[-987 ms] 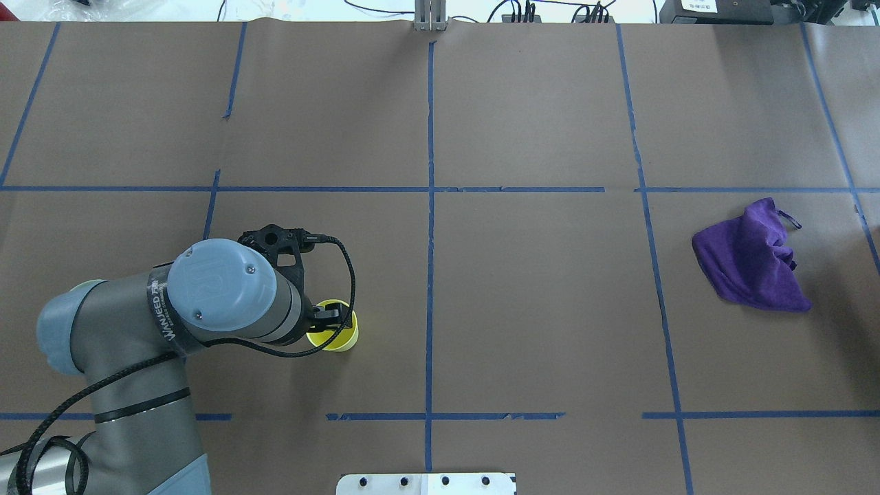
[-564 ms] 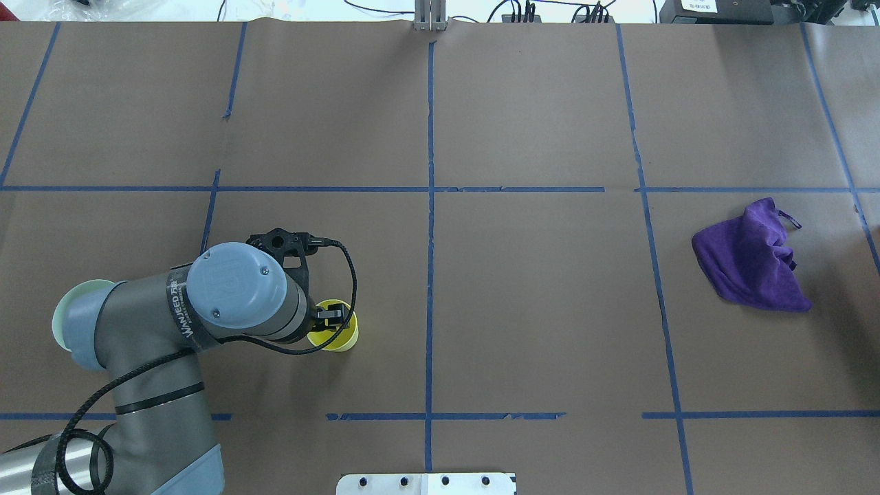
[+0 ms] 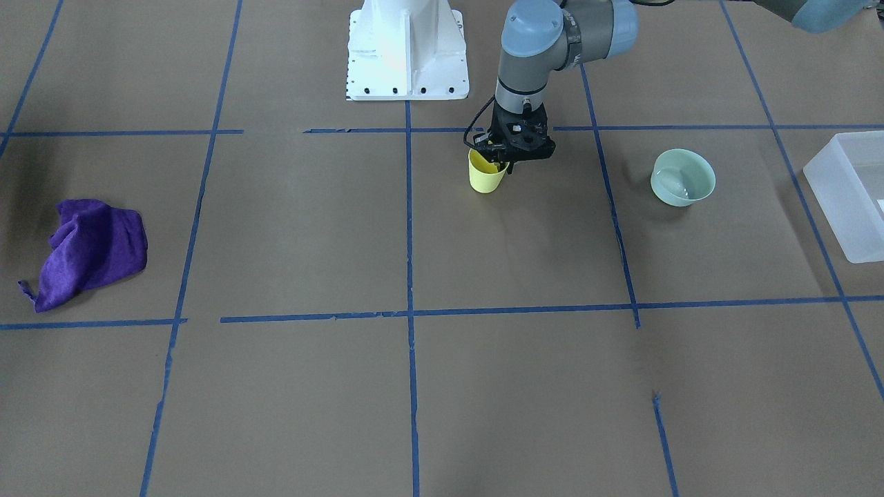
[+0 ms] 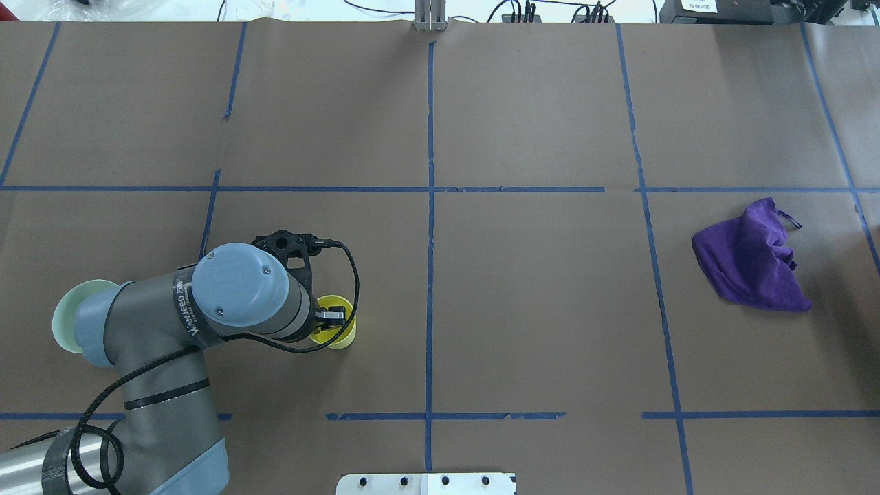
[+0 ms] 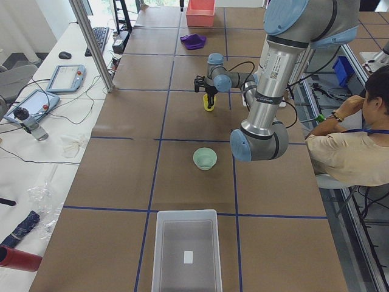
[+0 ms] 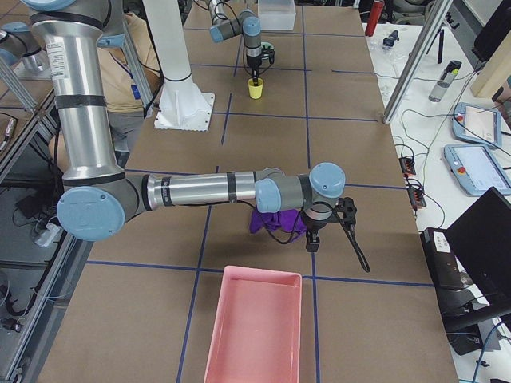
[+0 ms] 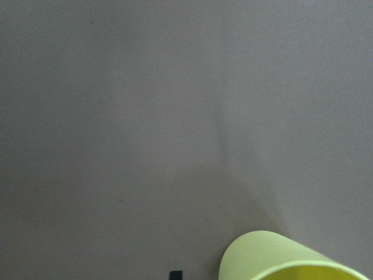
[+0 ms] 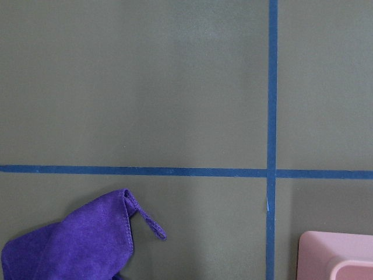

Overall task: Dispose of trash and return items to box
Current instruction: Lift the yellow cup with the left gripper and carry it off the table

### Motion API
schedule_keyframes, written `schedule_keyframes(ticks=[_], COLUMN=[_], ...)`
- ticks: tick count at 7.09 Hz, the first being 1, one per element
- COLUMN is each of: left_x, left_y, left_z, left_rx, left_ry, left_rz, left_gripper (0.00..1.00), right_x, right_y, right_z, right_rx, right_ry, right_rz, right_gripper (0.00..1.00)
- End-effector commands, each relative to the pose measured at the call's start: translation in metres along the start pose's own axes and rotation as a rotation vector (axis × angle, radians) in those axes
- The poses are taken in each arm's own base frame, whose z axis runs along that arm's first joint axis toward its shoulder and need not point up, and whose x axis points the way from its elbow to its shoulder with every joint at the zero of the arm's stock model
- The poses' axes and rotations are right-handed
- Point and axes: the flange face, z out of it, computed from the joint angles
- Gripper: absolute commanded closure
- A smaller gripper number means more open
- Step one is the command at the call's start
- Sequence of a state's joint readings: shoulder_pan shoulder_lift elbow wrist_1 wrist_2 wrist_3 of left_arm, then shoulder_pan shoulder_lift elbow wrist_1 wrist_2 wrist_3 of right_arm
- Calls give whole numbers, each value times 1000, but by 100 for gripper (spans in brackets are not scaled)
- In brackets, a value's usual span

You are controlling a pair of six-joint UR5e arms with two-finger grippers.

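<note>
The yellow cup (image 3: 486,178) stands near the robot's base, left of the table's middle line in the overhead view (image 4: 338,335). My left gripper (image 3: 501,164) is at its rim, shut on the cup wall with one finger inside; the left wrist view shows the cup's wall (image 7: 274,256) at the bottom edge. The mint-green bowl (image 3: 682,178) sits empty and apart on the table. The frosted box (image 3: 829,200) lies beyond it at the table's end. My right gripper (image 6: 313,243) hangs by the purple cloth; I cannot tell whether it is open or shut.
A crumpled purple cloth (image 4: 749,258) lies on the robot's right side of the table. A pink bin (image 6: 251,327) lies past it at that table end. The white robot base (image 3: 406,48) is at the table's near edge. An operator sits beside the table (image 5: 352,146).
The left arm's elbow has swung right, uncovering part of the bowl. The gripper has moved down and shut on the yellow cup's wall.
</note>
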State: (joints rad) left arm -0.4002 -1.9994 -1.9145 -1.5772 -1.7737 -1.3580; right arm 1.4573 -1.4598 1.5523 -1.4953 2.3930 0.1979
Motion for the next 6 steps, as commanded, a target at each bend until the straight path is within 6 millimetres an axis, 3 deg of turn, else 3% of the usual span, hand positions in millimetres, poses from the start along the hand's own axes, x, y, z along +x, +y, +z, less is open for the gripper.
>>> schedule_keyframes(ticks=[1, 2, 3, 4, 5, 6], left_x=[0, -36, -68, -104, -141, -191], left_y=[-6, -47, -61, -74, -96, -110], left_z=[-65, -117, -143, -153, -155, -152], left_rx=[-5, 54, 89, 125, 166, 181], left_ry=[116, 158, 168, 142, 82, 0], left_rz=[-6, -73, -105, -120, -21, 121], left_gripper=[100, 100, 100, 100, 100, 100], right_x=[3, 3, 3, 5, 5, 10], right_y=[-2, -2, -2, -2, -1, 0], right_z=[3, 3, 3, 5, 5, 9], right_rx=[10, 11, 13, 10, 14, 24], right_ry=[-2, -1, -1, -2, -3, -5], right_rz=[-9, -10, -14, -11, -15, -26], right_gripper=[0, 0, 0, 0, 0, 0])
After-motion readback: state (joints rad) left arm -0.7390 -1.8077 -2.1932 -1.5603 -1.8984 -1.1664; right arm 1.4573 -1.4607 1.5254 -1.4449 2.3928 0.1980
